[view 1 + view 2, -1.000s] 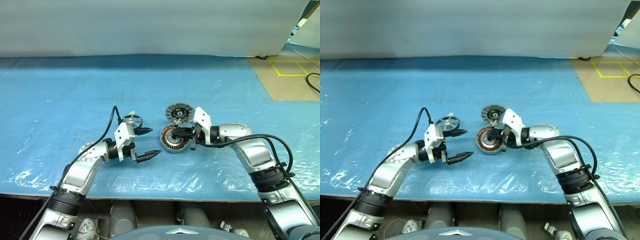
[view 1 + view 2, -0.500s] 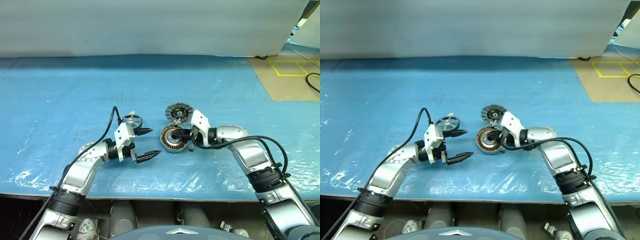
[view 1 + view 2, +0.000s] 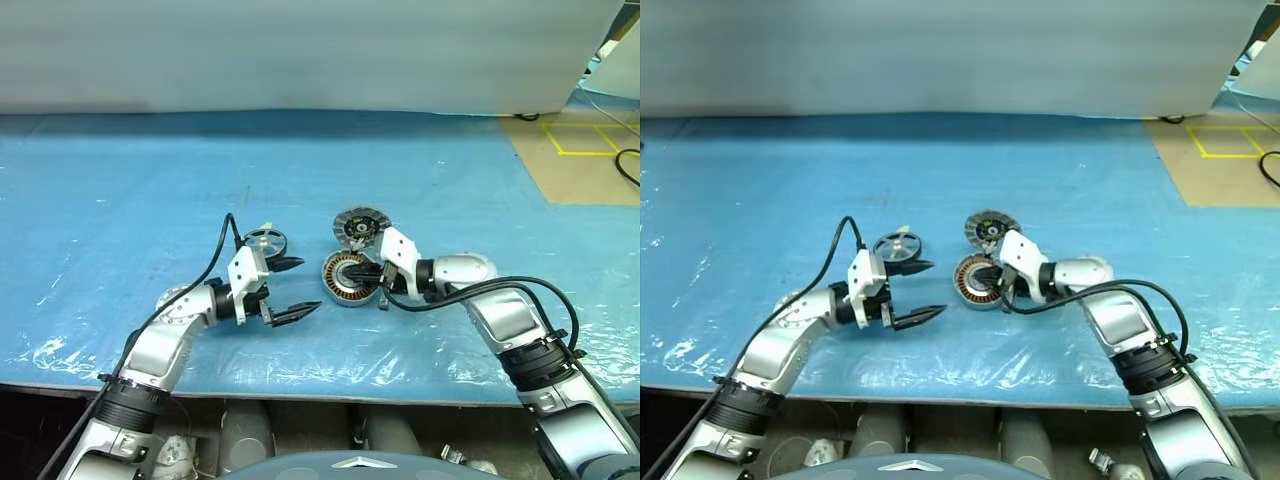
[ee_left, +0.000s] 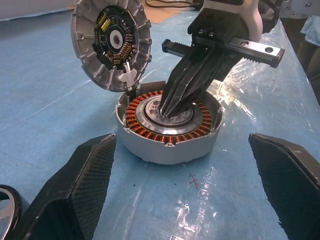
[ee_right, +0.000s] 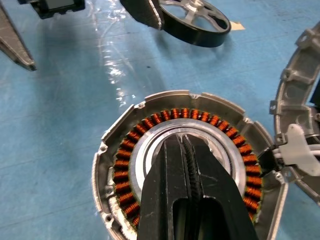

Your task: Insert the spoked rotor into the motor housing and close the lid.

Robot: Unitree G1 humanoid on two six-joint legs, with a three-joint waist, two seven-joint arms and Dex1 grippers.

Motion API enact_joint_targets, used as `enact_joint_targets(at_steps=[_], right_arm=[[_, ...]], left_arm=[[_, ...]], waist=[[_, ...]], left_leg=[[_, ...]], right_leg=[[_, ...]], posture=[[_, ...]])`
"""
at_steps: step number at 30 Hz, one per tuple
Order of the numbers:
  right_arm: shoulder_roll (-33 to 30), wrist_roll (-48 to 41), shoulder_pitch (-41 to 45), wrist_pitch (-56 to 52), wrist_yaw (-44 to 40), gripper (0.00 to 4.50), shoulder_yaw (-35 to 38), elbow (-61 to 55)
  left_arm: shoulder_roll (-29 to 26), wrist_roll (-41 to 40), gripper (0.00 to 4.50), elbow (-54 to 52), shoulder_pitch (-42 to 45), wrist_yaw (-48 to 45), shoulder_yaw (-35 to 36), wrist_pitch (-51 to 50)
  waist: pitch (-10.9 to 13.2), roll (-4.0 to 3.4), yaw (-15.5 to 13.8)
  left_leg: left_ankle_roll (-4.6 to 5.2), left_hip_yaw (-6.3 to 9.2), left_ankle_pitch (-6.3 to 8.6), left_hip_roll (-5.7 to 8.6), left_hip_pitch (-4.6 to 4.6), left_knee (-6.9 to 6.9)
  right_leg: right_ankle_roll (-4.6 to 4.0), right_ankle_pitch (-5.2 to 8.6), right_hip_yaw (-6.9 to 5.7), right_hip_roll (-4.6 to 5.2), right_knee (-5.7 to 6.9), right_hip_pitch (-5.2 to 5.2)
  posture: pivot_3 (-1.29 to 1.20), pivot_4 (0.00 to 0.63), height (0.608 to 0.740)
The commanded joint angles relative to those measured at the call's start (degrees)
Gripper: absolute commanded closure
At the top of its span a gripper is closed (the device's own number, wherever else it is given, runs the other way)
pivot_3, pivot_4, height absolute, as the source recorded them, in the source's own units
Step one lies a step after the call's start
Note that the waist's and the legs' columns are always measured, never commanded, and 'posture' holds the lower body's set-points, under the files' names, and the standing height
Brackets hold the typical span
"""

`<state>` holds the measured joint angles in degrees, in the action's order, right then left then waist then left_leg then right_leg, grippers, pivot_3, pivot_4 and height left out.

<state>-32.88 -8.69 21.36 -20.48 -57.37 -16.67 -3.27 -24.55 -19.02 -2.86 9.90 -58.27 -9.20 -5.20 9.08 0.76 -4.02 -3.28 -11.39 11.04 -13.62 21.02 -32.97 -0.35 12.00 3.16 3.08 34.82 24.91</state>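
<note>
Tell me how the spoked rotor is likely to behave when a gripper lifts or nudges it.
The spoked rotor looks rigid: metal spokes inside a thin dark rim, so it probably won't flex. Being mostly open between the spokes, it is likely light for its width. It lies flat on the blue plastic sheet now, so a nudge would probably slide it; stood on edge, the round rim could roll.
</note>
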Motion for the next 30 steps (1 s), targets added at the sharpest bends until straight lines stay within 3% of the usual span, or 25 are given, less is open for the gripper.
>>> enact_joint_targets(at_steps=[1,7,19,30], right_arm=[[-0.3,-0.2,-1.4,-2.7,-0.5,4.48,-0.5,0.8],[-0.5,0.9,-1.5,-1.9,-0.1,4.48,-0.9,2.0],[0.5,-5.9,0.2,-1.5,-2.1,4.48,5.2,-0.1],[-1.2,-6.5,-1.4,-2.4,-2.2,4.48,6.4,-3.6]], left_arm=[[-0.2,-0.4,0.0,-1.5,0.1,-0.2,0.4,0.5],[-0.1,-0.4,0.0,-1.1,0.6,-0.2,0.5,0.6],[-0.7,-1.2,0.0,0.5,2.4,-0.8,2.0,0.7],[-2.6,-2.8,0.0,4.4,7.0,0.6,7.8,-2.4]], waist=[[0.0,0.0,0.1],[0.0,0.0,0.1],[0.0,0.0,0.1],[0.0,-0.01,0.1]], left_leg=[[0.01,0.0,0.01,0.0,-0.03,0.0],[0.05,0.0,0.03,0.0,-0.06,-0.01],[0.04,0.0,0.02,-0.01,0.1,0.0],[0.01,0.0,0.0,-0.01,0.12,0.0]], right_leg=[[0.0,0.0,0.01,0.0,0.02,-0.01],[0.0,0.0,0.01,0.0,0.04,-0.04],[0.0,0.0,0.0,-0.01,0.02,0.11],[0.0,0.0,0.0,-0.02,0.02,0.14]], posture=[[0.0,0.15,0.74],[0.0,0.15,0.74],[0.0,0.15,0.74],[0.0,0.15,0.74]])
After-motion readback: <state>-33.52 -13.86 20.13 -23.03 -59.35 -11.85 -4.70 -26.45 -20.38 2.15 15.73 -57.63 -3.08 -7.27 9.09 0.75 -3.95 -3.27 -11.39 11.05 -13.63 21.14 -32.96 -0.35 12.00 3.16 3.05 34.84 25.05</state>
